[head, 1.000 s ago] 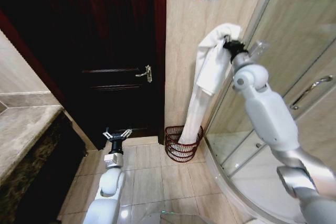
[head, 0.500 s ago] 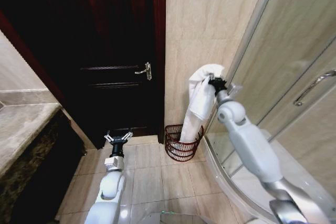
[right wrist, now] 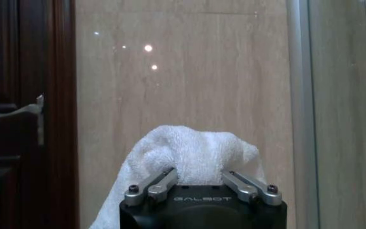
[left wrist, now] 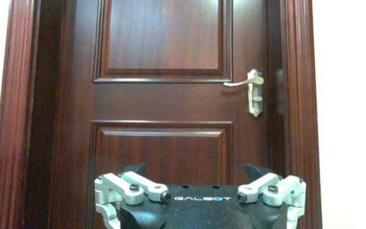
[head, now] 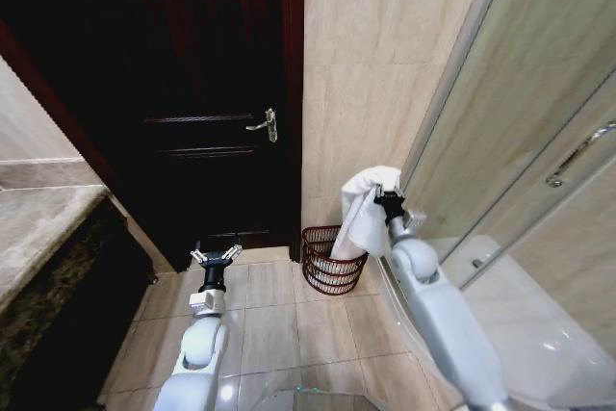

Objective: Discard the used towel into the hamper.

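Note:
My right gripper (head: pixel 382 194) is shut on the top of the white towel (head: pixel 364 214); the right wrist view shows the towel (right wrist: pixel 192 152) bunched between that gripper's fingers (right wrist: pixel 162 184). The cloth hangs down with its lower end inside the hamper (head: pixel 330 265), a small red-brown wire basket on the floor by the tiled wall. The gripper is above and slightly right of the hamper's rim. My left gripper (head: pixel 215 256) is open and idle, a little below door-handle height in front of the dark door; the left wrist view shows that gripper (left wrist: pixel 200 183) with nothing between its fingers.
A dark wooden door (head: pixel 192 113) with a metal handle (head: pixel 267 125) stands to the hamper's left. The curved glass shower enclosure (head: pixel 520 180) lies close on the right. A stone counter (head: pixel 38 238) is at the left. Tiled floor (head: pixel 289 324) lies open in front.
My right gripper has come down to about door-handle height, still well above the hamper, carrying the towel, whose lower part has sunk deeper into the basket. The left arm has hardly moved.

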Available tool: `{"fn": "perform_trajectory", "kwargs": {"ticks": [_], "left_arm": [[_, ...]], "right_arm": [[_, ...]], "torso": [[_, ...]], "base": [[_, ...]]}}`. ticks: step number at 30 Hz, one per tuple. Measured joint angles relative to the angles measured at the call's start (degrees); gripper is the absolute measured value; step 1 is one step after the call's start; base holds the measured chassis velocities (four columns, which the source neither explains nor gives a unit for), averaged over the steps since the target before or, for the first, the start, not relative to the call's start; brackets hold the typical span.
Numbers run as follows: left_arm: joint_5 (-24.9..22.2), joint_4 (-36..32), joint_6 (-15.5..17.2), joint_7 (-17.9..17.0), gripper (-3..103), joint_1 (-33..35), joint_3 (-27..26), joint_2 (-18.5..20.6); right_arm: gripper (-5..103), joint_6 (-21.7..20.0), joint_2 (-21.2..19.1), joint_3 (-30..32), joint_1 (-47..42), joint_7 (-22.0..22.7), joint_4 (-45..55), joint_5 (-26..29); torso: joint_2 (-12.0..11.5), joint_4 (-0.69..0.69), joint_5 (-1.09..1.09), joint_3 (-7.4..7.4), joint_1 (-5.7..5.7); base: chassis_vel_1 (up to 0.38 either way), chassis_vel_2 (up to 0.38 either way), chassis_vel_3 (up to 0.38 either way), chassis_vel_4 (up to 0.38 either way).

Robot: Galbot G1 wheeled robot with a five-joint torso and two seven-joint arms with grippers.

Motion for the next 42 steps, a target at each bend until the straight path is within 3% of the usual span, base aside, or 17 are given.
{"fn": "perform_trajectory", "kwargs": {"ticks": [15, 22, 42], "left_arm": [[0.35, -0.58, -1.23, 0.87, 100, 1.43, 0.57, -0.11], [1.01, -1.45, -1.16, 1.46, 100, 1.31, 0.72, -0.74], [1.20, -1.01, -1.90, 2.18, 100, 1.95, -0.14, -0.96]], "right_arm": [[12, 0.40, -0.16, 4.63, -9.00, -0.80, 7.17, -1.03], [12, 0.37, -0.98, 4.72, -9.24, -1.13, 6.94, -1.33], [12, 1.82, 2.70, 4.39, -12.11, -2.18, 7.64, -3.47]], "torso": [[-4.23, -0.01, 0.01, -2.28, -1.93], [-5.95, 0.00, 0.02, -3.26, -2.64], [-11.40, 0.00, 0.01, -6.31, -5.06]], "base": [[0.000, 0.000, 0.000, 0.000], [0.000, 0.000, 0.000, 0.000], [0.000, 0.000, 0.000, 0.000]]}}
